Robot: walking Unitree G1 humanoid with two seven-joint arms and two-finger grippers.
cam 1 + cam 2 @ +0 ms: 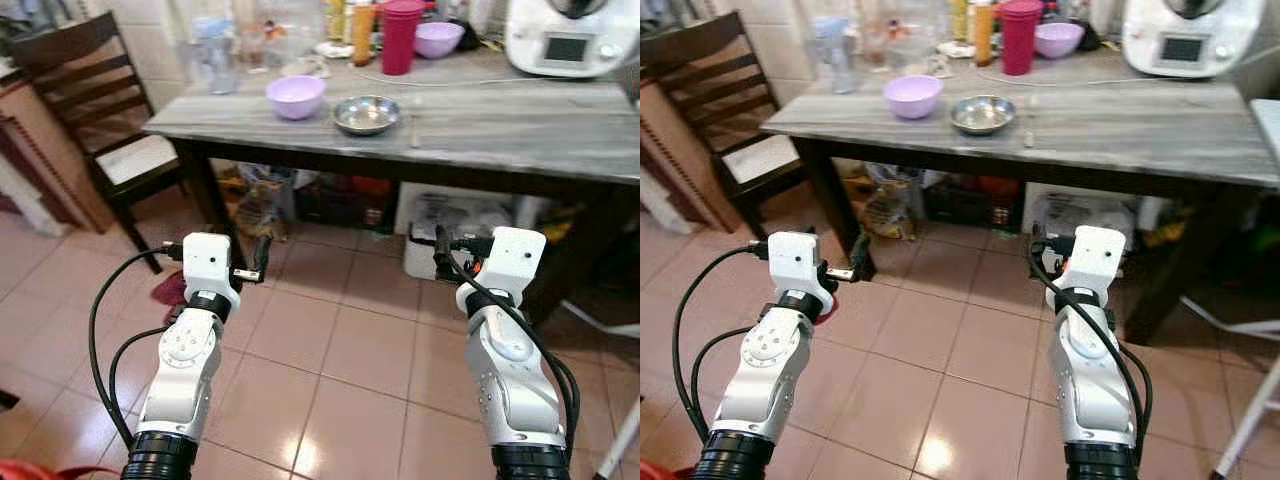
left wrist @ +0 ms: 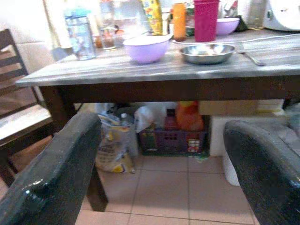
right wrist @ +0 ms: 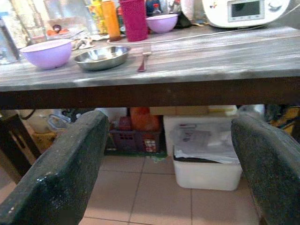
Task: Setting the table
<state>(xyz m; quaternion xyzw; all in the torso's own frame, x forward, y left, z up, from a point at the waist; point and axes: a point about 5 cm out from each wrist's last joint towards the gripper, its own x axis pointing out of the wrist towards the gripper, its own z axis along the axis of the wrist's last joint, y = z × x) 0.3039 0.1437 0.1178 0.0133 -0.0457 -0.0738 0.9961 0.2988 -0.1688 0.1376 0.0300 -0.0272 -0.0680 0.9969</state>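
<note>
Both hands hang open and empty over bare floor tiles (image 1: 330, 340), well short of the desk (image 1: 500, 130) edge: left hand (image 1: 258, 258), right hand (image 1: 442, 252). Near that edge sit a purple bowl (image 1: 296, 96), a steel bowl (image 1: 366, 113) and a fork (image 3: 143, 61). Boxes (image 3: 206, 154) under the desk appear from the wrists; no writing is readable.

White appliance (image 1: 572, 35) cut off at top edge; clutter under table (image 1: 330, 195) shadowed and unidentifiable; glare-blurred jars (image 2: 112, 26) at table's back; small utensil (image 1: 416, 122) too small to identify.
</note>
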